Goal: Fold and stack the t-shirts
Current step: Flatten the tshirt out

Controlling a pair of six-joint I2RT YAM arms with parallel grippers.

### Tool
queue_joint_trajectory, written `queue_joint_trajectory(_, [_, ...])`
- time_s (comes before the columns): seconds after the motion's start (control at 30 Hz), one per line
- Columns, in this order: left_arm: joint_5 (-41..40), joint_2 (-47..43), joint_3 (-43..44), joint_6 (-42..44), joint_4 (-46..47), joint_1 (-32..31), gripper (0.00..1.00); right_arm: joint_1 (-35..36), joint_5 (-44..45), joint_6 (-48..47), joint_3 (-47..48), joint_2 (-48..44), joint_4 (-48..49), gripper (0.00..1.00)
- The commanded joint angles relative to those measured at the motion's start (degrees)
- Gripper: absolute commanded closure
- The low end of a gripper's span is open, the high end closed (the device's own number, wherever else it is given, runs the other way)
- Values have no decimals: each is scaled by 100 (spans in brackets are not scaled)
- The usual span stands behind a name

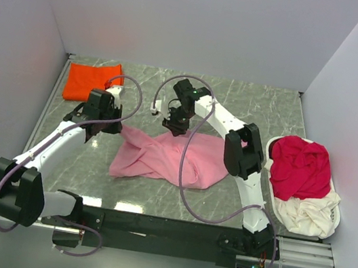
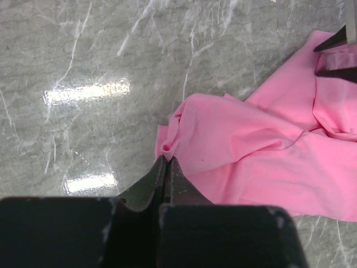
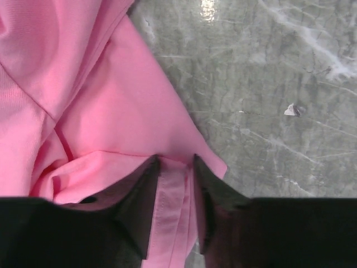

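Pink tee (image 1: 168, 158) lies crumpled mid-frame on the surface (image 1: 253, 98) in the top view, twisted across itself, not flat. Orange tee (image 1: 93, 82) sits folded square at upper left. Crimson tee (image 1: 301, 165) and cream tee (image 1: 308, 214) are heaped in the tub (image 1: 270, 149) at right, close beside my right arm.

Left pincer (image 2: 166, 163): jaws together at the pink tee's left corner. Cloth puckers right at the tips, so I read it as pinched, though I can't see fabric between the pads. Right pincer (image 3: 175, 164): jaws apart, straddling the hem (image 3: 174, 195) at the tee's upper edge, not clamped on it.

Handling, my call: thin, light knit, fully limp. It won't hold any shape and drags and bunches if pulled along the surface. The weave should give grip; the slick marble underneath lets the rest slide. No breakage risk, only snagging or grabbing two layers at once.

Where I'd hold: the doubled hem strip, since it is the thickest and firmest bit. The right jaws need to bite deep enough to keep it from slipping out. With both corners held, lift and spread them apart to shake out the twist before any fold.
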Motion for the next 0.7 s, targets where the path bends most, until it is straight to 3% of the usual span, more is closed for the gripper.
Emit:
queue_joint_trajectory(0.0, [50, -179, -24, 23, 174, 8, 100, 7, 45, 70, 260, -45, -24, 64])
queue_joint_trajectory(0.1, [50, -170, -32, 40, 174, 8, 100, 7, 80, 87, 164, -220, 29, 77])
queue_joint_trajectory(0.13, [50, -170, -24, 32, 165, 8, 100, -11, 89, 96, 137, -273, 73, 89])
queue_joint_trajectory(0.2, [50, -179, -15, 32, 157, 8, 100, -37, 63, 122, 41, -457, 117, 100])
queue_joint_trajectory(0.53, [-91, -381, -41, 23, 236, 8, 100, -222, -25, 614, -293, -1301, 441, 100])
queue_joint_trajectory(0.67, [-379, -862, -33, 5, 411, 17, 100, -406, 203, 1052, -749, -2109, 618, 100])
